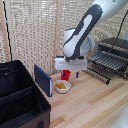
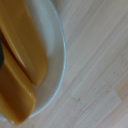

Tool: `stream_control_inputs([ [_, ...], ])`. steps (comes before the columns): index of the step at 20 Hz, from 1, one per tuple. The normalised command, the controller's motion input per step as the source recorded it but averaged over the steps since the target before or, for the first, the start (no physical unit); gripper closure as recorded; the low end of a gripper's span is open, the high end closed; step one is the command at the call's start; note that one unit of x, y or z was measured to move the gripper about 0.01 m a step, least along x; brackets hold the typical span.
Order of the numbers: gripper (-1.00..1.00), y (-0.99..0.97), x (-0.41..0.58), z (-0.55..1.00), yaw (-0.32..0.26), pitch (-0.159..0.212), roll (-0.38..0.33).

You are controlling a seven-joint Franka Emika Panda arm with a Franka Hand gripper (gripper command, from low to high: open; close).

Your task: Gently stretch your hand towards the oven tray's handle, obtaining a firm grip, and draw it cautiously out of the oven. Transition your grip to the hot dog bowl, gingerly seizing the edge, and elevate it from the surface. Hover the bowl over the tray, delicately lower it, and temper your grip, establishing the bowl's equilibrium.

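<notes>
The white hot dog bowl sits on the wooden table with yellowish-brown pieces in it. My gripper hangs just above and slightly behind it, fingers apart and holding nothing. In the wrist view the hot dog bowl fills the left half of the frame from very close, and a dark sliver of one fingertip shows at the picture's edge. The oven stands at the exterior view's right. Its wire oven tray is drawn out forward, with the thin handle along its front edge.
A red cup stands right behind the bowl, under my hand. A blue flat panel leans upright beside the bowl. A large black fabric case fills the exterior view's lower left. A woven screen backs the table.
</notes>
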Motion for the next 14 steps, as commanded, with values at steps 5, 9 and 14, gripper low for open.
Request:
stream_control_inputs([
  [5, -1.00, -0.08, -0.081, -0.20, 0.002, 0.000, 0.008],
  [9, -1.00, -0.27, -0.057, -0.23, 0.040, 0.000, 0.001],
  [14, -1.00, -0.12, 0.000, -0.23, 0.042, -0.002, 0.025],
])
